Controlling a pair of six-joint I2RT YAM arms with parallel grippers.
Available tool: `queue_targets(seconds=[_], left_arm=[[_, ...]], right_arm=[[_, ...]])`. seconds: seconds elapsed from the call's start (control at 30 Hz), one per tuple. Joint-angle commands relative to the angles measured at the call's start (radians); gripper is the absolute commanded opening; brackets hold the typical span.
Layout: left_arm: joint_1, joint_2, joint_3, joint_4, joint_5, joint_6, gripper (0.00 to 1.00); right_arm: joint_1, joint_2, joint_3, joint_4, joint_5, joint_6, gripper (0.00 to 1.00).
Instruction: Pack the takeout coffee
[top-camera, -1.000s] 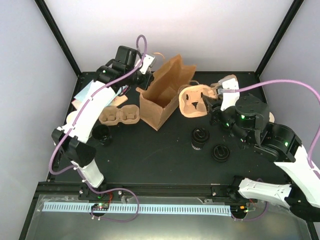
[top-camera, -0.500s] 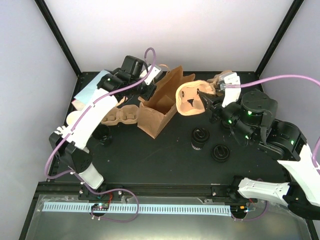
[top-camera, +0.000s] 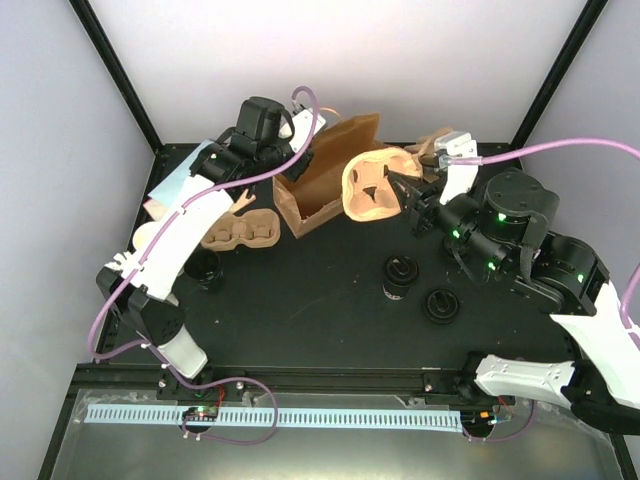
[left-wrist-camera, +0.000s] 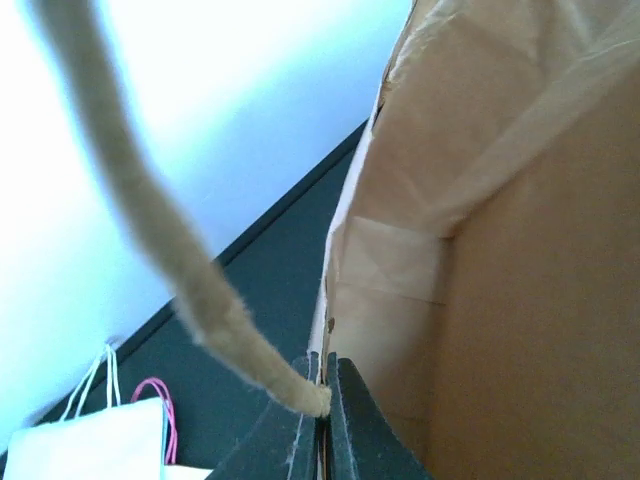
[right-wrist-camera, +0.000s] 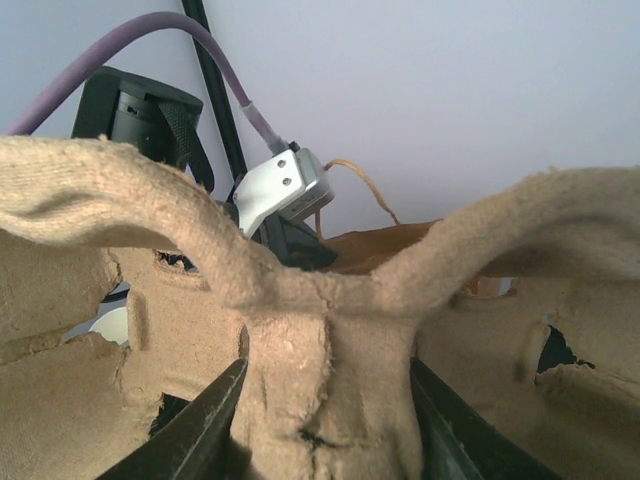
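Note:
My left gripper (top-camera: 298, 165) (left-wrist-camera: 322, 400) is shut on the rim of the brown paper bag (top-camera: 328, 178) (left-wrist-camera: 520, 250), next to its cord handle (left-wrist-camera: 200, 290), holding the mouth up. To the bag's right, my right gripper (top-camera: 405, 195) (right-wrist-camera: 328, 400) is shut on the centre post of a pulp cup carrier (top-camera: 372, 188) (right-wrist-camera: 330, 360), which hangs tilted in the air. A takeout coffee cup (top-camera: 399, 275) with a black lid stands on the mat in front of it. Another round black lidded piece (top-camera: 441, 305) sits to its right. No cup is in the held carrier.
A second pulp carrier (top-camera: 241, 232) lies left of the bag. A black cup (top-camera: 204, 267) stands in front of that carrier. A flat pale-blue bag (top-camera: 176, 184) lies at the far left, under the left arm. A white bag with pink handles (left-wrist-camera: 90, 440) shows in the left wrist view.
My left gripper has pulled the bag's rim up and back. My right gripper has carried the pulp carrier left, closer to the bag's mouth.

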Motion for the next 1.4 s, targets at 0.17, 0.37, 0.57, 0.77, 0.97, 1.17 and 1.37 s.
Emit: queue_targets(seconds=[0.17,0.37,0.57,0.77,0.97,1.17,1.37], left_arm=[[-0.079,-0.015,-0.141,0.112,-0.031,0.090,0.02],[-0.100,-0.058,-0.229,0.094,0.054,-0.030,0.01],[-0.105,-0.094,-0.260,0.076,0.073,-0.116,0.02],[-0.103,-0.131,-0.321,0.077,0.073,-0.103,0.02],[-0.105,-0.171,-0.353,0.096,0.124,-0.115,0.02],[-0.106,-0.201,-0.354,0.109,0.158,-0.124,0.02],[-0.107,-0.234,-0.369,0.146,0.212,-0.128,0.02]], right_arm=[[-0.004,-0.040,-0.105,0.015,-0.020,0.026,0.37],[-0.004,-0.092,-0.221,-0.002,-0.009,0.044,0.37],[-0.004,-0.131,-0.284,0.003,-0.042,0.049,0.37],[-0.004,-0.106,-0.341,0.011,-0.162,0.028,0.37],[-0.004,-0.036,-0.364,0.068,-0.290,0.015,0.37],[-0.006,0.020,-0.391,0.156,-0.393,0.025,0.37],[-0.070,0.034,-0.450,0.225,-0.540,0.040,0.37]])
